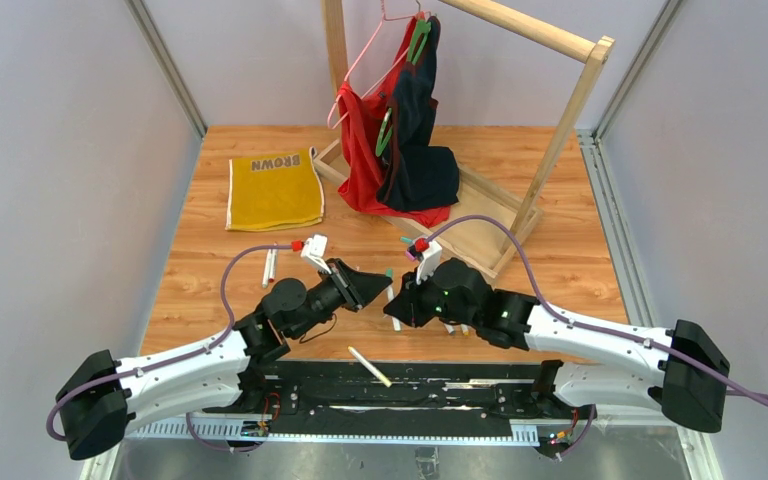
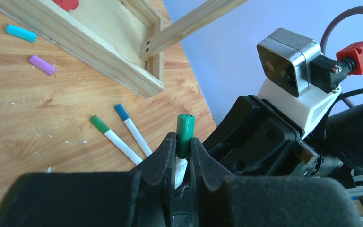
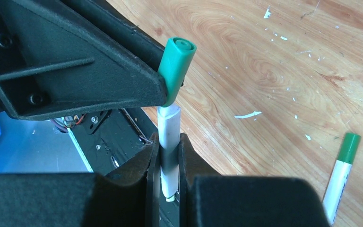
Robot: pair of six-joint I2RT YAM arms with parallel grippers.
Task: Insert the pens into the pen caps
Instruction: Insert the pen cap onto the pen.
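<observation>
Top external view: both arms bend inward and meet tip to tip, short of the wooden rack (image 1: pixel 485 195). The left gripper (image 2: pixel 183 142) pinches one green cap (image 2: pixel 185 127). The right gripper (image 3: pixel 168 142) clamps one white pen (image 3: pixel 168 124), whose end meets that cap. Nearer the rack lie a green-ended pen (image 2: pixel 114 138) and a blue-ended pen (image 2: pixel 133 130). A purple cap (image 2: pixel 42 65) and a teal cap (image 2: pixel 21 32) lie beside its base.
</observation>
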